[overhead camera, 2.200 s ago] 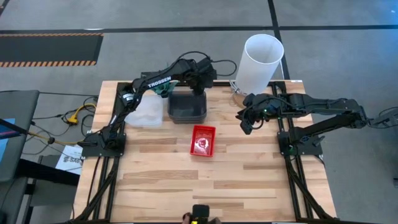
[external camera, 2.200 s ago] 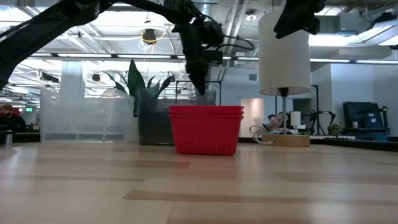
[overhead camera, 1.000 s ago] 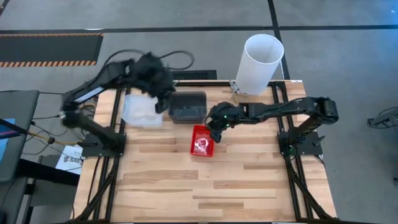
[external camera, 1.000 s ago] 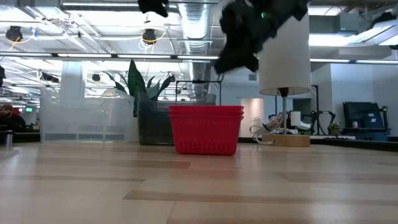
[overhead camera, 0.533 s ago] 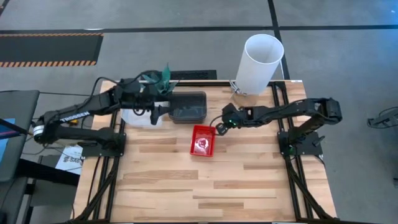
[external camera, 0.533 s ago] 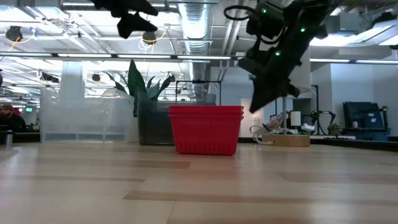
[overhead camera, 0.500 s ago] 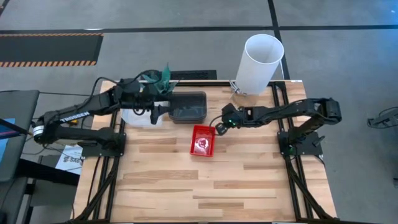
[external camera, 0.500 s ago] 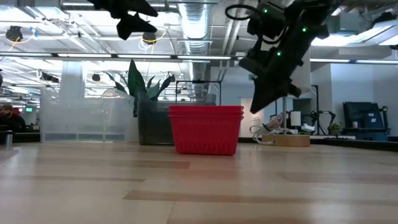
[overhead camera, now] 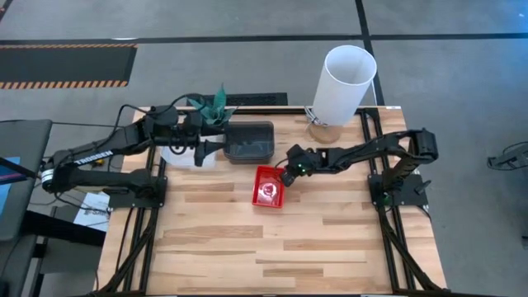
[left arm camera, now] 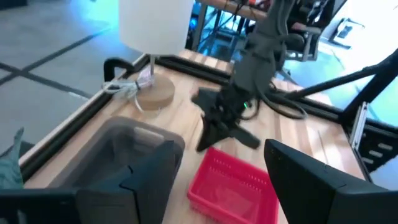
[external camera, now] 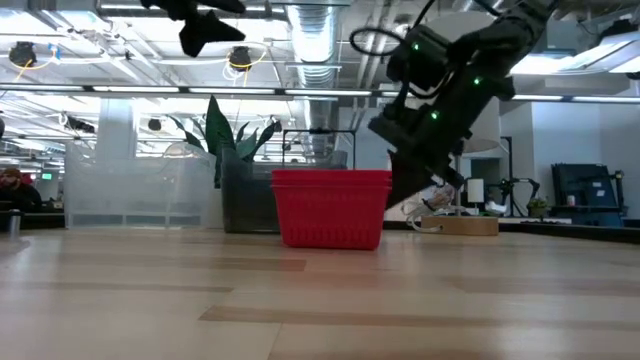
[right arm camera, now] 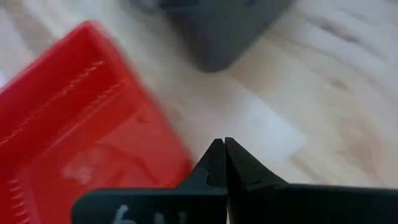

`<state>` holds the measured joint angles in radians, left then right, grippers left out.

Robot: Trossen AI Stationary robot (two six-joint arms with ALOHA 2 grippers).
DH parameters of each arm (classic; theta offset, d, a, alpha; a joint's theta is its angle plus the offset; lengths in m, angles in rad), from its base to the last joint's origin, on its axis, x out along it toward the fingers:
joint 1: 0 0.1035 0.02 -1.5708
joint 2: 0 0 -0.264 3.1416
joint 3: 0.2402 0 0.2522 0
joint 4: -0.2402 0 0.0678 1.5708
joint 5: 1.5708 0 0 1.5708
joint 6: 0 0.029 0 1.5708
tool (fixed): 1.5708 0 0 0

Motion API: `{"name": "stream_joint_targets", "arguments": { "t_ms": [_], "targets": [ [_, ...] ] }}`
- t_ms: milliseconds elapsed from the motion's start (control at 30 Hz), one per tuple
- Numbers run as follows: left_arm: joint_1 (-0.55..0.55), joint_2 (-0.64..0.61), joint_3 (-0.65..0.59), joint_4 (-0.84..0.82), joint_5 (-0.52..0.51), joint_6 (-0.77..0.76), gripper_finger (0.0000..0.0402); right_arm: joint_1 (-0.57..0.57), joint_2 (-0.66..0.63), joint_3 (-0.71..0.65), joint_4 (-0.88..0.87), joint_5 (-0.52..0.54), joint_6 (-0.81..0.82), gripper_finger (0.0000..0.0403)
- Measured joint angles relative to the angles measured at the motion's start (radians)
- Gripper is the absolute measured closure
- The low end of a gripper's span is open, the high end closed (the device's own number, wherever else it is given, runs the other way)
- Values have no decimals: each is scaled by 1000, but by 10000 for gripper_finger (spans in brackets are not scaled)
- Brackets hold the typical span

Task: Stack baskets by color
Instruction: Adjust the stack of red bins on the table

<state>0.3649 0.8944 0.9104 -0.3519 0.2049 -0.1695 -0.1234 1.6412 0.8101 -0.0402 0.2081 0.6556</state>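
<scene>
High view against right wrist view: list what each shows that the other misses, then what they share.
Only the high view shows the clear basket, the tall white cylinder, the green plant, and the left end effector open beside the grey basket.

Only the right wrist view shows the right end effector shut, pinching nothing, over bare wood just off the red basket.

Both show the red basket, part of the grey basket and the wooden table.

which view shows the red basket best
The high view: the red basket shows whole from above, rim and inside, with the right gripper at its far right corner. The low view shows only its side wall. Both wrist views show it partly, blurred.
</scene>
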Motion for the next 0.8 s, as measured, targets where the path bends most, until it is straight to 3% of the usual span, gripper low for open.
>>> {"name": "stream_joint_targets", "arguments": {
  "t_ms": [800],
  "targets": [
    [-41,-27,0,-24,-5,-37,166,71,-1,0,164,-23,-11,401]
  ]
}}
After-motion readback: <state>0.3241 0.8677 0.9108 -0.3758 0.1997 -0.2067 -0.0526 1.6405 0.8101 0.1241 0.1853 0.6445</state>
